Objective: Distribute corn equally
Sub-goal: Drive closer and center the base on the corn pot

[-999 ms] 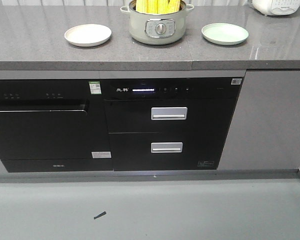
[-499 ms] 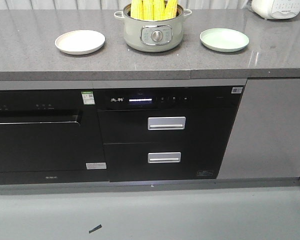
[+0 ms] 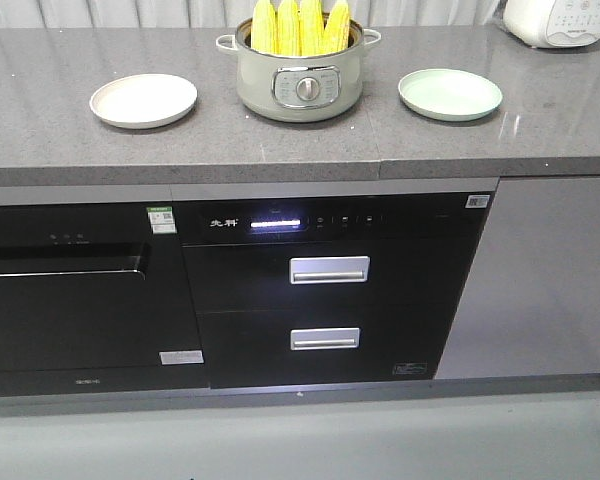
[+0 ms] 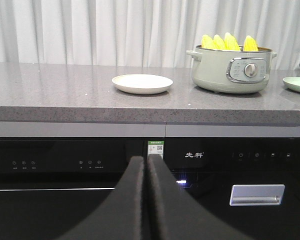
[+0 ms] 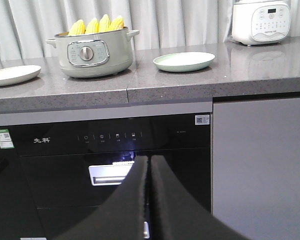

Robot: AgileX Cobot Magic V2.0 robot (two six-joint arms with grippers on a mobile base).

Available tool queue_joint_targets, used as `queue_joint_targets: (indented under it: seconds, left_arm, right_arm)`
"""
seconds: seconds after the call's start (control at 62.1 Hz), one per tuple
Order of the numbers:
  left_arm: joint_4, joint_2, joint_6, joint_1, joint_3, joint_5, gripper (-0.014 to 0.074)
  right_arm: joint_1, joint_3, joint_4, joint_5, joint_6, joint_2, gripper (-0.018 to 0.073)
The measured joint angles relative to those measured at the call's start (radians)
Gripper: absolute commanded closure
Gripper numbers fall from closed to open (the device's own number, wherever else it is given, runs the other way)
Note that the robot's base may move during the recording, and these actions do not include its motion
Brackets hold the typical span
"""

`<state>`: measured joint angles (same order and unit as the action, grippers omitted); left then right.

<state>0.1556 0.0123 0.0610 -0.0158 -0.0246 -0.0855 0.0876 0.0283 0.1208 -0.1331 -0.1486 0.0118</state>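
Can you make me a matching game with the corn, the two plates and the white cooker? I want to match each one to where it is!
Things:
1. corn
2. cream plate
3. green plate
4. white rice cooker

Places (front view):
A. at the far right end of the countertop
B. lying left of the pot
C. standing up inside the pot
D. lying right of the pot

Right pairs: 1-C, 2-B, 3-D, 4-A.
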Motion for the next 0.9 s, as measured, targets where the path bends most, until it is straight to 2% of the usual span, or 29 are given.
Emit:
queue_joint_targets:
  seconds: [0.902]
  left_arm:
    - [0.0,0.0,0.0,0.0,0.0,0.0,0.0602]
  right_arm:
    - [0.0,0.0,0.0,0.0,0.0,0.0,0.0561]
